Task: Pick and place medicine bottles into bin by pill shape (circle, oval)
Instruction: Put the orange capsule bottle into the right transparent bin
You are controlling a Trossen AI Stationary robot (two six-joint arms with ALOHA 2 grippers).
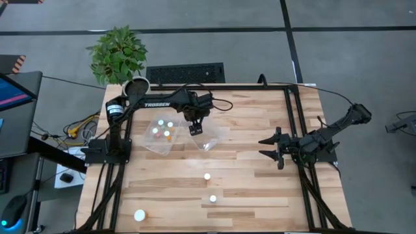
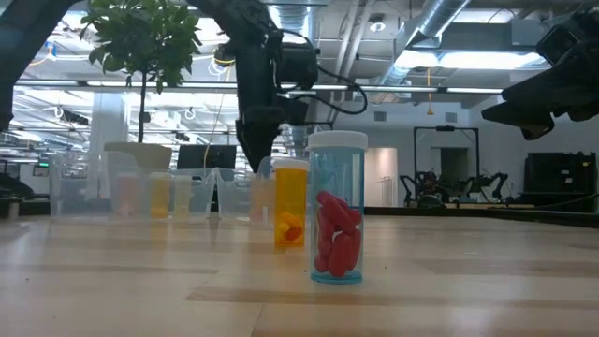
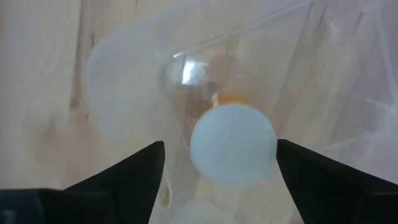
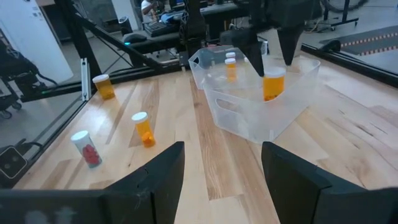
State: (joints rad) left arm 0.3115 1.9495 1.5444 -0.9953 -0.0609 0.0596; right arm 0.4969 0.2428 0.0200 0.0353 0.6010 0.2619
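My left gripper (image 1: 195,129) hangs open over the right-hand clear bin (image 1: 214,140). An orange bottle with a white cap (image 3: 233,146) stands upright on that bin's floor below and between the fingers, also in the right wrist view (image 4: 273,84). The fingers stand on either side of its cap without touching it. The left-hand clear bin (image 1: 151,140) holds several bottles (image 1: 164,132). Three more bottles stand on the table: one mid-table (image 1: 207,176), one nearer (image 1: 212,199), one wide-capped near the front left (image 1: 140,214). My right gripper (image 1: 268,148) waits open and empty at the right.
A potted plant (image 1: 120,55) in a white pot (image 1: 136,84) stands at the table's far left corner, close behind the bins. A black frame rail (image 1: 294,130) runs along the right side by my right arm. Bare wood lies between the bins and the loose bottles.
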